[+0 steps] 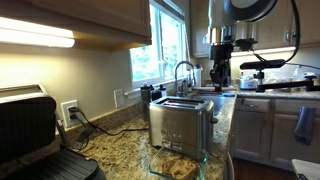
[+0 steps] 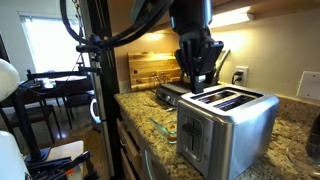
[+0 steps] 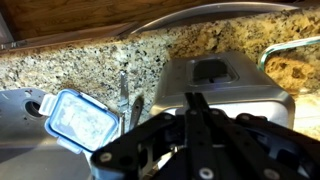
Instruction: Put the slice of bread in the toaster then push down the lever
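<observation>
Sitting nearest, the small tan slice of bread [image 1: 178,161] seems to lie in a clear glass dish [image 1: 151,160], just before the boxy brushed-steel toaster [image 1: 181,120]. Beyond, the black gripper [image 2: 198,84] hangs empty, fingers pressed together. Lowered like that, it would come down just beside the toaster's lever end.
</observation>
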Available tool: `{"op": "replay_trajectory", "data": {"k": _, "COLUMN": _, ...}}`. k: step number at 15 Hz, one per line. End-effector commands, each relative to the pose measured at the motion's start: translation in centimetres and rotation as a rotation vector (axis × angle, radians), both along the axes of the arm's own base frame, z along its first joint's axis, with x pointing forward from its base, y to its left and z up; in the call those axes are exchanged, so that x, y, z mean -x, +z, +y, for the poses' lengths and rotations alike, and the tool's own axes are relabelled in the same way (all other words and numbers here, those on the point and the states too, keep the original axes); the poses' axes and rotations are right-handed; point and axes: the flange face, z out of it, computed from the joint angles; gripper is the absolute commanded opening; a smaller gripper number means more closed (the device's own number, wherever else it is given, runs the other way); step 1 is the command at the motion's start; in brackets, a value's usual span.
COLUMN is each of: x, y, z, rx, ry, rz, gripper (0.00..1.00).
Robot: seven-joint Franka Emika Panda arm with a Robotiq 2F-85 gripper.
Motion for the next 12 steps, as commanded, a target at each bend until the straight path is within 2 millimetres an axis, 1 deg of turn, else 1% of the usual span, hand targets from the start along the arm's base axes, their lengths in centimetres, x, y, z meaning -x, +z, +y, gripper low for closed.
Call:
{"op": "replay_trajectory", "data": {"k": 1, "x": 0.44, "y": 0.11, "z": 0.21, "rx": 0.004, "ry": 0.043, "rz": 0.035, "gripper": 0.03}}
{"op": "replay_trajectory", "data": {"k": 12, "x": 0.09, "y": -0.39, "z": 0.66, "rx": -0.013, "ry": 0.098, "rz": 0.04, "gripper": 0.03}}
